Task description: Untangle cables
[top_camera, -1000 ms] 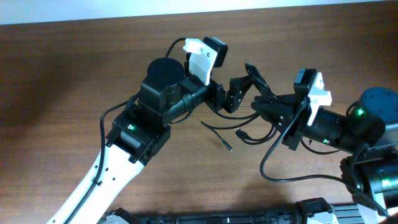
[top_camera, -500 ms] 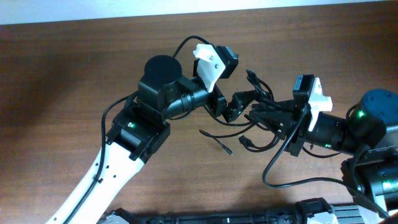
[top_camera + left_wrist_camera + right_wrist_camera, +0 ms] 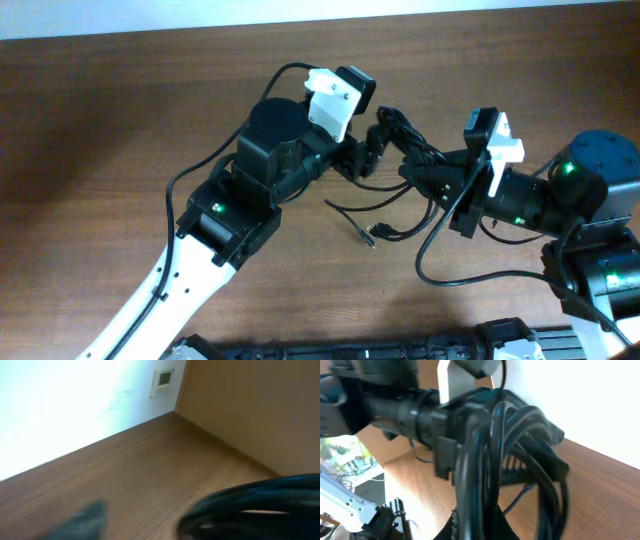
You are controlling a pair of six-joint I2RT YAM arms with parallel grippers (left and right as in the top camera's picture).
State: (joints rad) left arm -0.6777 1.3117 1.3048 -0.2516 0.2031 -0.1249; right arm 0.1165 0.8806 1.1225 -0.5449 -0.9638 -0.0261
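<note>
Thin black cables [image 3: 412, 150] bunch in a tangled knot of loops, up off the table [image 3: 100, 150]. Loose ends trail down, and one small plug [image 3: 371, 234] hangs above the wood.

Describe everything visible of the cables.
The cables are thin black cords, bunched in tangled loops held above the table between the two tools. The right tool is shut on the bunch; the left tool sits at its other side. Loose ends hang above the wood, one ending in a small plug.
</note>
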